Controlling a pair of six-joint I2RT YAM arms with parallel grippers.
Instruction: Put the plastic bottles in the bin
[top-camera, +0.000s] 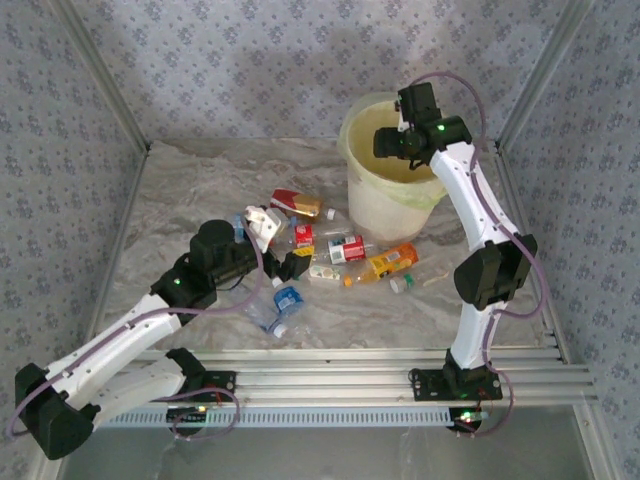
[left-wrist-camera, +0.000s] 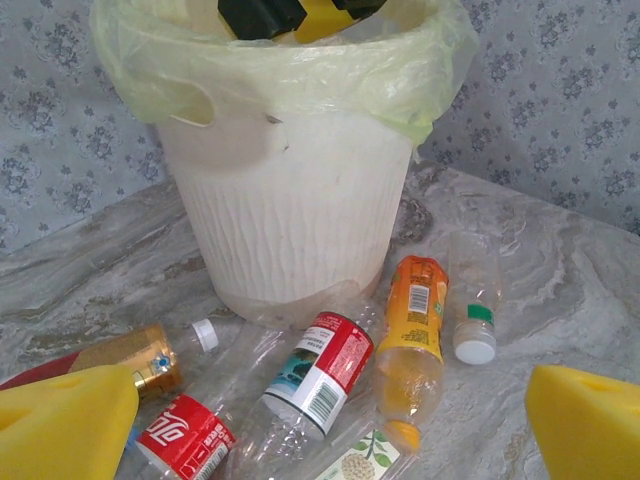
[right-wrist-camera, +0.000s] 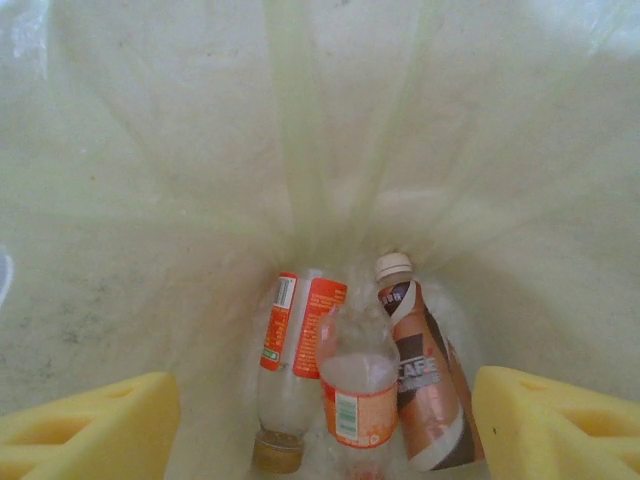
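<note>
Plastic bottles (top-camera: 345, 250): three in the bin (top-camera: 385, 210) upper right, plenty left mid-frame, left gripper (left-wrist-camera: 325, 430) and right gripper (right-wrist-camera: 320, 420) both spread wide, empty.

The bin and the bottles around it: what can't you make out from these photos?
- Bin floor, top view: hidden by the right pincer over its mouth.
- Bottles in the bin, right wrist view: middle one's lower end cut by the bottom edge; any beneath unseen.
- Pile under the left pincer, top view: partly covered by it; label print too small.
- Lowest red-labelled bottle, left wrist view: cut off by bottom edge.
</note>
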